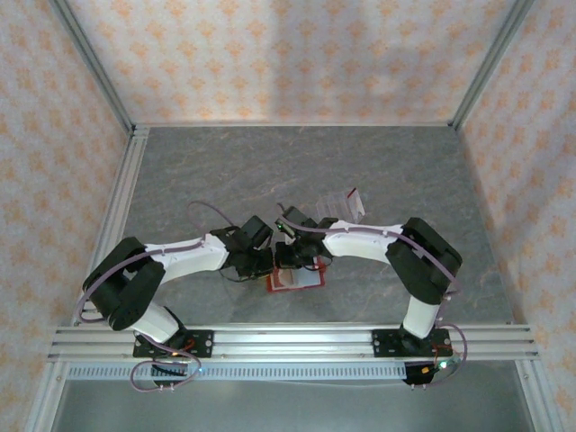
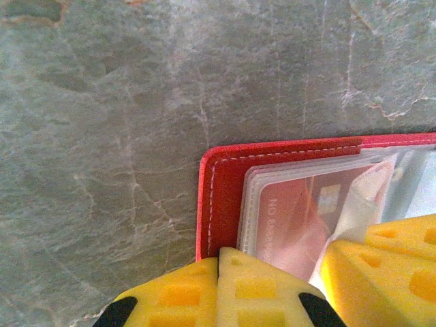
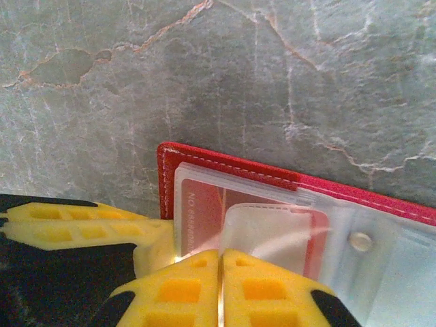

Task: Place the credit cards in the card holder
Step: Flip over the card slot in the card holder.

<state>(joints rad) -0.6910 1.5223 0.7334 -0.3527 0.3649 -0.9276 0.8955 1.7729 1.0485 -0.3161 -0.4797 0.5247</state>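
Top external view - the red card holder point(image 1: 298, 282) lies open on the grey stone table point(image 1: 405, 171), low centre of frame, with both arms bent inward and meeting over its upper left edge. A clear rack point(image 1: 335, 205) sits further up and right, apart from the holder; a pale card point(image 1: 355, 197) with a red mark stands at its right end.

Left wrist view: the left gripper point(image 2: 218, 269) sits at bottom centre, its yellow fingers pressed flat together at the holder's lower left edge. Just right of it a credit card point(image 2: 300, 211) lies inside the clear sleeves point(image 2: 253, 178), print partly readable. The other arm's yellow finger is at lower right, touching a lifted sleeve leaf.

Right wrist view: the right gripper point(image 3: 219, 269) is at bottom centre, fingers closed seam to seam at a raised sleeve leaf - can't tell if the leaf is pinched. A round snap point(image 3: 360, 240) shows to the right.
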